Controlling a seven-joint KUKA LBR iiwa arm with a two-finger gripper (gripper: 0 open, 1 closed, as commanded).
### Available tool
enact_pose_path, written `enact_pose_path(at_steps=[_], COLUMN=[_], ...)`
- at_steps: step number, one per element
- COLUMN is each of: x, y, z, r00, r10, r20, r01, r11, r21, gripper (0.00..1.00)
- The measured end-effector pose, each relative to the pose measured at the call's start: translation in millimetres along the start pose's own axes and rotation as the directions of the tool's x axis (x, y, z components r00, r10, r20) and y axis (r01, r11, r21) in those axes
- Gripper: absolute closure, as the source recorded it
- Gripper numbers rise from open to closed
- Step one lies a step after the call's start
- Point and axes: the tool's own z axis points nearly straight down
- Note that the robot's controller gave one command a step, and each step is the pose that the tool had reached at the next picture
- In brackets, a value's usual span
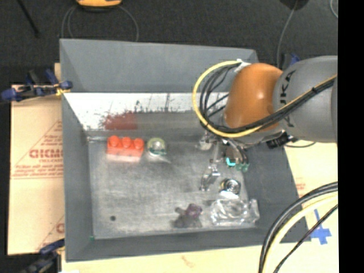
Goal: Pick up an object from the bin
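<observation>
A dark surface lay behind the grey metal bin [77, 169], whose scuffed floor held only a few scattered things. Farthest left, near the back wall, sat an orange-red plastic brick with round studs [125, 147]. Just right of the brick rested a small, pale greenish glassy ball [156, 147]. Well to the right of the brick and toward the front wall lay a small purple lumpy toy figure [189, 215]. Farther right of the brick, at mid-depth, the claw [211, 175] hung low over bare floor under the arm's orange cover. Whether it was apart or together could not be told, and nothing was seen in it.

Just beyond it, still farther from the brick, lay a small round shiny dark-and-white piece [230, 185]. A crumpled clear plastic wrapper [233, 211] sat in front of that piece, beside the purple figure.

The likeliest pick seemed to be the round piece or the wrapper, the two nearest. Several things could have gone wrong:
- The round piece might roll or squirt away under a squeeze.
- The wrapper might collapse and slide free.
- Since the two lay so close together, a descent between them could have nudged both and closed on neither.
</observation>
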Motion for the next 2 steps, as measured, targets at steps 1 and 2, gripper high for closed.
enact_pose_path(at_steps=[1, 2], x=[-38.9, -64.8], y=[56, 100], z=[57, 28], r00=[0.991, 0.931], r10=[0.133, 0.365], r20=[0.011, 0.01], r01=[-0.133, -0.365], r11=[0.991, 0.931], r21=[-0.001, -0.007], gripper=[0.0, 0.0])
